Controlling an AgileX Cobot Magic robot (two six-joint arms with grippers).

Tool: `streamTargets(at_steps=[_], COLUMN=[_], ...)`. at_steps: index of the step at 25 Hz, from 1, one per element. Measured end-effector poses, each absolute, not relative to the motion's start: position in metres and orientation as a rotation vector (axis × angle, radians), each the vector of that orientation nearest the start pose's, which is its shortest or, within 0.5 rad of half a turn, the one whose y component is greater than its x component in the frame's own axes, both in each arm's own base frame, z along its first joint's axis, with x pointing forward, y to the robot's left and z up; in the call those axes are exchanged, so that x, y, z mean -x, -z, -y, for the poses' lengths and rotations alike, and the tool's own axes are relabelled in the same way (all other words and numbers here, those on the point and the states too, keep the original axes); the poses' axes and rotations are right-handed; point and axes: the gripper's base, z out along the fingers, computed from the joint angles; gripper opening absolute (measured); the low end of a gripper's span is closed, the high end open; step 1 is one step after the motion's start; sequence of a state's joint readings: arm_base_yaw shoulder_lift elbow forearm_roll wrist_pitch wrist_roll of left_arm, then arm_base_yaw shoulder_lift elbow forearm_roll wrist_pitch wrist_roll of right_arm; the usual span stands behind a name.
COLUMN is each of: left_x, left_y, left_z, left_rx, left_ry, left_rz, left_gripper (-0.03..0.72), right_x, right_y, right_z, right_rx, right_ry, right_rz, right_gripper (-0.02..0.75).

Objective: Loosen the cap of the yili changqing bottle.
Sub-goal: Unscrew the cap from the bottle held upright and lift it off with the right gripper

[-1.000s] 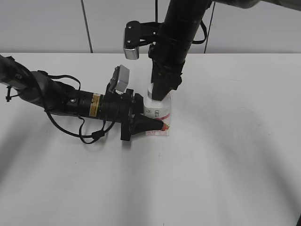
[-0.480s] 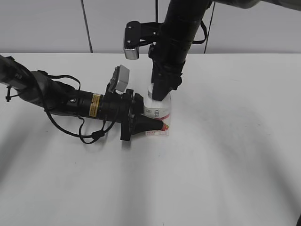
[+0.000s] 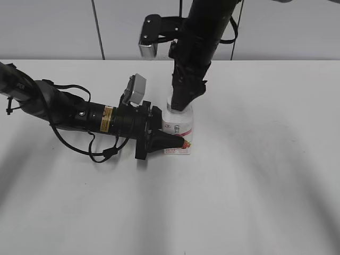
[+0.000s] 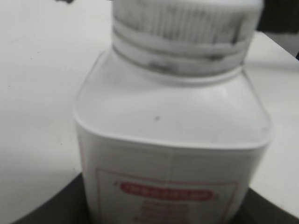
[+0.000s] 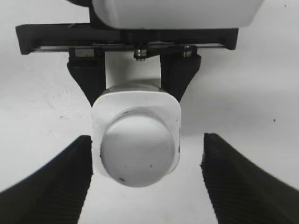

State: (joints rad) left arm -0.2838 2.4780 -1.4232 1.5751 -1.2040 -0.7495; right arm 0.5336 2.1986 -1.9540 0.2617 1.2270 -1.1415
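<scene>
From the exterior view, I am working at a white table. My left arm is lying low along the table from the left, and my left gripper is clamping the lower body of the yili changqing bottle, which is standing upright just ahead of that arm. My right arm is coming down from above, and my right gripper is hanging directly over the bottle's neck. The cap is hidden behind its fingers here.

In the left wrist view, the bottle is filling the frame right in front of my left gripper. Its white shoulders and a red label are showing, and the ribbed white cap is sitting on the neck at the top. Dark edges of my fingers are framing the bottle's base on either side.

In the right wrist view, I am looking straight down. The round cap is lying directly beneath my right gripper. My two dark ridged fingers are standing spread wide, one on each side of the bottle, with clear gaps, touching neither cap nor bottle. Beyond the bottle, the left gripper's fingers are pressing its sides.
</scene>
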Motion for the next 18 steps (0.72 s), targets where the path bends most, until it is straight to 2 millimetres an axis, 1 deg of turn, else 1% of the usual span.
streamTargets(at_steps=[4,6,8,11,14,17,18], left_x=[-0.384,-0.384,-0.384,-0.384,-0.384,-0.384,-0.384], left_y=[-0.045,-0.045,-0.045,-0.045,-0.045,-0.045,-0.045], left_z=[0.2,0.2,0.2,0.2,0.2,0.2,0.2], left_rx=[-1.427,-1.428,-1.428,-1.428,-1.428,-1.431,-1.43], left_ry=[1.167,1.167,1.167,1.168,1.169,1.169,1.17], left_rz=[-1.484,-1.484,-1.484,-1.484,-1.485,-1.484,-1.485], left_gripper=[0.379,0.379,0.379,0.379,0.379,0.379,0.379], right_x=[-0.385,-0.383,-0.382,-0.381,-0.381,-0.382,-0.383], right_y=[-0.243,-0.251,-0.256,-0.257,-0.257,-0.256,-0.256], right_z=[-0.255,-0.254,-0.254,-0.254,-0.254,-0.252,-0.251], right_rx=[1.944,1.833,1.684,1.385,1.018,0.735,0.672], right_ry=[-0.296,-0.323,-0.362,-0.417,-0.471,-0.469,-0.451], right_rz=[-2.072,-2.159,-2.277,-2.499,-2.709,-2.83,-2.852], right_gripper=[0.577,0.577,0.577,0.577,0.577,0.577,0.577])
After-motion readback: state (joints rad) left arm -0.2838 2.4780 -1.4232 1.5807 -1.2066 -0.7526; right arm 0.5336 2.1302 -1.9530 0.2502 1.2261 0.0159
